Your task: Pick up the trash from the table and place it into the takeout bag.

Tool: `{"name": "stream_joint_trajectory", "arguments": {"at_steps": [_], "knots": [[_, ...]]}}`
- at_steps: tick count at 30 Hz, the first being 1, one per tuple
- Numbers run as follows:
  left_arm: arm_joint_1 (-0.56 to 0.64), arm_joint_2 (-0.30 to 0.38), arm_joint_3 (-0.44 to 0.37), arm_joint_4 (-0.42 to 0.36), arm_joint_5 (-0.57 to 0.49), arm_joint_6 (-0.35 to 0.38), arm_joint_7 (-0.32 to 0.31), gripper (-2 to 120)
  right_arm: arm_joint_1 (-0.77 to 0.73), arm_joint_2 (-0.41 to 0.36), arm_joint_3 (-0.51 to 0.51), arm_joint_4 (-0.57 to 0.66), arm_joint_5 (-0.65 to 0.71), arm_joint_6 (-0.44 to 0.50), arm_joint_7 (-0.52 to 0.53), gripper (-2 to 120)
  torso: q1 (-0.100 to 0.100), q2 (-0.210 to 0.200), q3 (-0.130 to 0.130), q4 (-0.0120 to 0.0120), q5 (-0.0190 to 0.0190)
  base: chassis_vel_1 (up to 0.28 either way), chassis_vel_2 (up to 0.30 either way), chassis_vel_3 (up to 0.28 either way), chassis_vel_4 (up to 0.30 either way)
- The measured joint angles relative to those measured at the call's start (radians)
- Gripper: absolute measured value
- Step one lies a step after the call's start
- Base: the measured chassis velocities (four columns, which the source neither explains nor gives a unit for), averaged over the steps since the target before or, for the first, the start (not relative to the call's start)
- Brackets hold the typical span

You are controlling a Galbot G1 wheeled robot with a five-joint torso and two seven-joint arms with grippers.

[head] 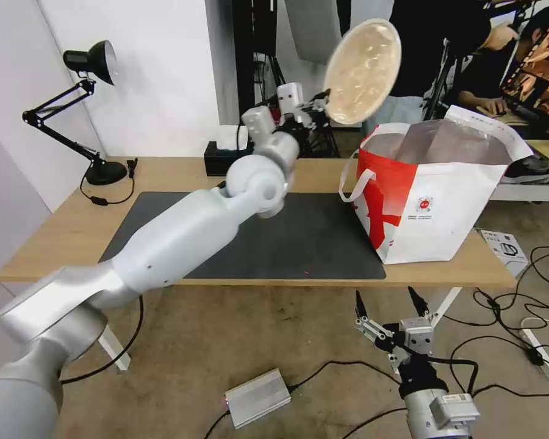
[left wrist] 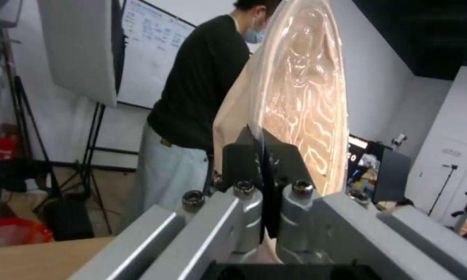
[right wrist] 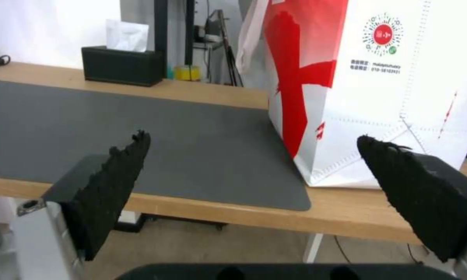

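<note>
The left gripper point(head: 321, 108) has its fingers clamped on the rim of the beige paper bowl point(head: 362, 71), held high beside the takeout bag point(head: 433, 195). Carry it over the mouth before letting go, probably lower. The right gripper point(right wrist: 254, 171), fingers apart, waits a little above table height; its wrist view shows the bag's logo.

The left arm reaches forward and up across the head view, elbow bent, its left gripper point(head: 319, 110) raised high with the fingers point(left wrist: 283, 163) pinched together (something thin clamped between them). The right gripper point(head: 391, 308) hangs low, pointing forward, pads point(right wrist: 114, 182) spread wide.
</note>
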Motion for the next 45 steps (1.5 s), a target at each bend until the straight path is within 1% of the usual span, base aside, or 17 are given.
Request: {"name": "stream_joint_trajectory", "arguments": {"at_steps": [5,10,12,18,22,23,27,28,30,32,34,36,39,45], "knots": [[-0.029,-0.040,0.037,0.049,0.000,-0.005,0.016,0,0.000,0.000,0.000,0.000,0.000,0.000,0.000,100,0.000,0.000,0.000,0.0000,0.0000,0.000,0.000,0.000,0.000],[-0.040,-0.065,0.058,0.078,0.003,-0.005,0.023,0,0.000,0.000,0.000,0.000,0.000,0.000,0.000,100,0.000,0.000,0.000,0.0001,-0.0001,0.000,0.000,0.000,0.000],[-0.048,-0.079,0.074,0.103,0.020,-0.005,0.036,0,0.000,0.000,0.000,0.000,0.000,0.000,0.000,100,0.000,0.000,0.000,0.0000,0.0000,0.000,0.000,0.000,0.000],[-0.069,-0.113,0.101,0.134,0.052,-0.006,0.046,0,0.000,0.000,0.000,0.000,0.000,0.000,0.000,100,0.000,0.000,0.000,0.0002,-0.0002,0.000,0.000,0.000,0.000],[-0.090,-0.153,0.145,0.190,0.098,-0.007,0.068,0,0.000,0.000,0.000,0.000,0.000,0.000,0.000,100,0.000,0.000,0.000,0.0001,-0.0001,0.000,0.000,0.000,0.000],[-0.090,-0.153,0.145,0.190,0.098,-0.007,0.068,0,0.000,0.000,0.000,0.000,0.000,0.000,0.000,100,0.000,0.000,0.000,0.0001,-0.0001,0.000,0.000,0.000,0.000],[-0.095,-0.200,0.173,0.264,0.141,-0.009,0.084,0,0.000,0.000,0.000,0.000,0.000,0.000,0.000,100,0.000,0.000,0.000,-0.0001,0.0000,0.000,0.000,0.000,0.000],[-0.095,-0.200,0.173,0.264,0.141,-0.009,0.084,0,0.000,0.000,0.000,0.000,0.000,0.000,0.000,100,0.000,0.000,0.000,-0.0001,0.0000,0.000,0.000,0.000,0.000],[-0.096,-0.225,0.194,0.307,0.170,-0.015,0.096,0,0.000,0.000,0.000,0.000,0.000,0.000,0.000,100,0.000,0.000,0.000,0.0002,-0.0001,0.000,0.000,0.000,0.000],[-0.096,-0.227,0.196,0.311,0.173,-0.016,0.099,0,0.000,0.000,0.000,0.000,0.000,0.000,0.000,100,0.000,0.000,0.000,0.0002,-0.0001,0.000,0.000,0.000,0.000],[-0.096,-0.251,0.213,0.351,0.204,-0.023,0.114,0,0.000,0.000,0.000,0.000,0.000,0.000,0.000,100,0.000,0.000,0.000,0.0000,0.0000,0.000,0.000,0.000,0.000],[-0.096,-0.257,0.219,0.363,0.214,-0.024,0.118,0,0.000,0.000,0.000,0.000,0.000,0.000,0.000,100,0.000,0.000,0.000,-0.0001,0.0000,0.000,0.000,0.000,0.000],[-0.090,-0.269,0.240,0.401,0.262,-0.032,0.136,0,0.000,0.000,0.000,0.000,0.000,0.000,0.000,100,0.000,0.000,0.000,0.0002,-0.0001,0.000,0.000,0.000,0.000],[-0.080,-0.279,0.250,0.429,0.294,-0.040,0.147,0,0.000,0.000,0.000,0.000,0.000,0.000,0.000,100,0.000,0.000,0.000,0.0001,-0.0001,0.000,0.000,0.000,0.000]]}}
